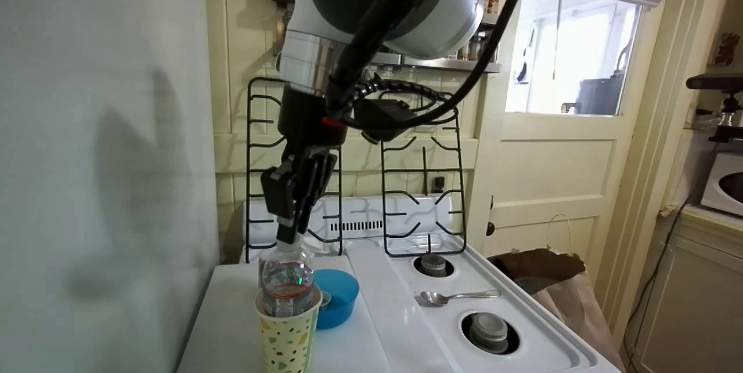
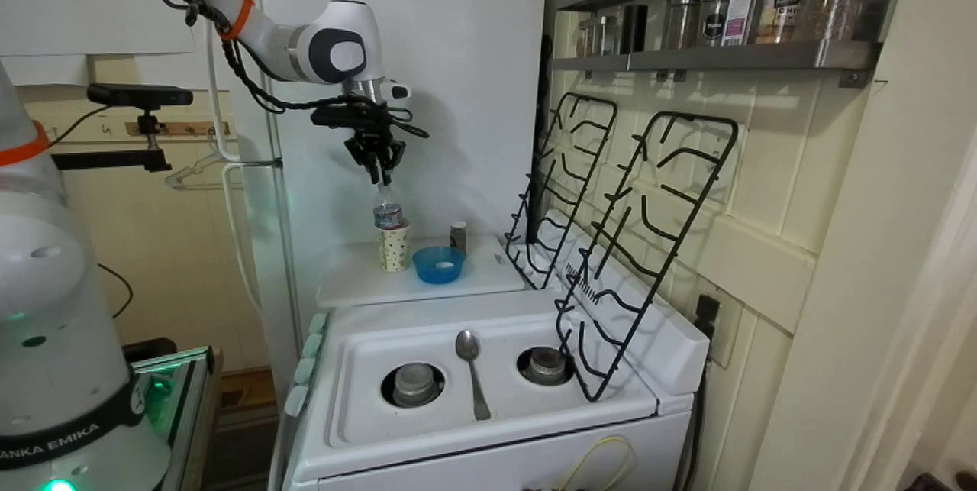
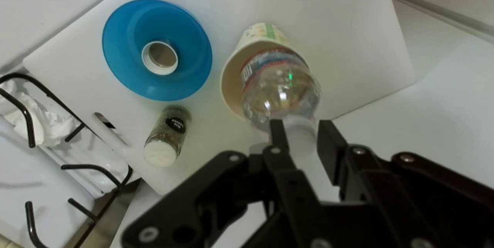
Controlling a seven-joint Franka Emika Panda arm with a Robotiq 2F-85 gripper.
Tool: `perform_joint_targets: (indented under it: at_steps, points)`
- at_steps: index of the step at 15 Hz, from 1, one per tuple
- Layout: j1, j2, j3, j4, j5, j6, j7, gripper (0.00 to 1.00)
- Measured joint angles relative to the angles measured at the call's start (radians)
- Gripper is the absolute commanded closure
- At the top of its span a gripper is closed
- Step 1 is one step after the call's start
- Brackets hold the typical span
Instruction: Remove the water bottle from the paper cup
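The water bottle (image 1: 288, 289) is clear plastic with a red-edged label band and a narrow neck. It stands with its lower part inside the speckled paper cup (image 1: 287, 347), in both exterior views. In the wrist view the bottle (image 3: 281, 91) leans slightly inside the cup (image 3: 260, 35), with cup rim showing at its left. My gripper (image 3: 301, 125) has its fingers closed in on either side of the bottle's neck. In an exterior view the gripper (image 2: 381, 180) is above the bottle (image 2: 388, 216) and cup (image 2: 394, 250). The bottle's base is hidden in the cup.
A blue bowl (image 3: 117, 53) holding a small white cap (image 3: 166, 71) stands beside the cup. A spice jar (image 3: 170, 124) stands near the bowl. A spoon (image 2: 475, 380) lies between the burners. Grates lean on the back wall. A tall white panel (image 1: 116, 147) rises beside the cup.
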Motion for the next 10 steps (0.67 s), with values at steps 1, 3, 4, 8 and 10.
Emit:
perform_joint_targets:
  at_steps: [1, 3, 4, 8, 10]
  points:
    - [0.000, -0.012, 0.000, 0.004, 0.013, 0.022, -0.009, 0.93]
    - [0.002, -0.050, -0.002, 0.012, 0.057, 0.057, -0.037, 0.93]
    - [0.002, -0.073, -0.005, 0.015, 0.077, 0.067, -0.051, 0.93]
    - [0.005, -0.138, -0.025, 0.021, 0.116, 0.040, -0.076, 0.40]
    - [0.005, -0.133, -0.029, 0.019, 0.116, -0.019, -0.076, 0.25]
